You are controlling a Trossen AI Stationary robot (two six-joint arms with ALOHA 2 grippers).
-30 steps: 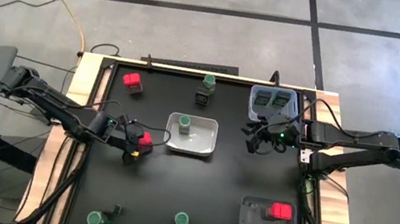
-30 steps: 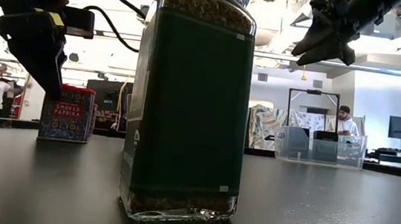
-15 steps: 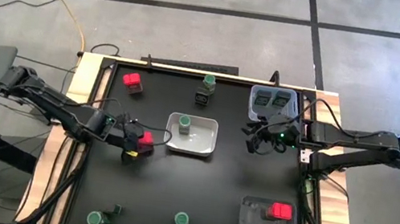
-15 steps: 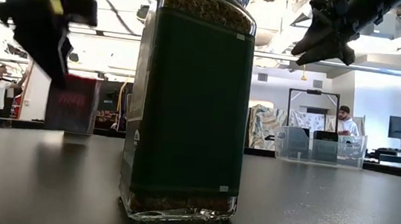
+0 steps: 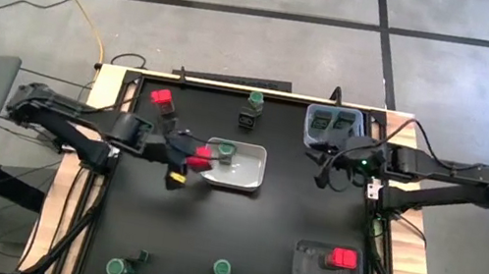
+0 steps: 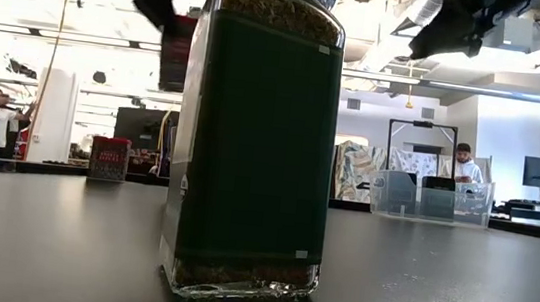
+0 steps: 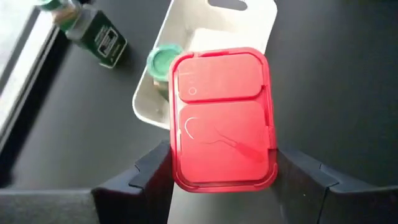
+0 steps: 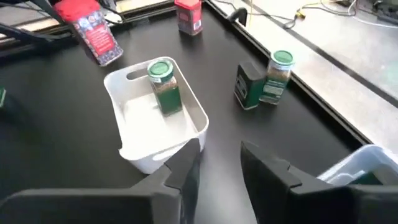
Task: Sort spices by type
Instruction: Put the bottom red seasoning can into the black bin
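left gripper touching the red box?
Touching. Left wrist view: the left gripper has its fingers pressed against both sides of the red box.

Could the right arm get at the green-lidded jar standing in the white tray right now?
Probably yes. The right pincer hangs empty and partly open beside the white tray; nothing lies between it and the jar. But the left pincer, carrying a red box, crowds the tray's other side.

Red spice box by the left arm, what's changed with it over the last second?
The left gripper, shut on the red rectangular spice box, lifted it off the black table and carried it right, to the white tray. The right gripper drew back slightly. The other spices stayed put.
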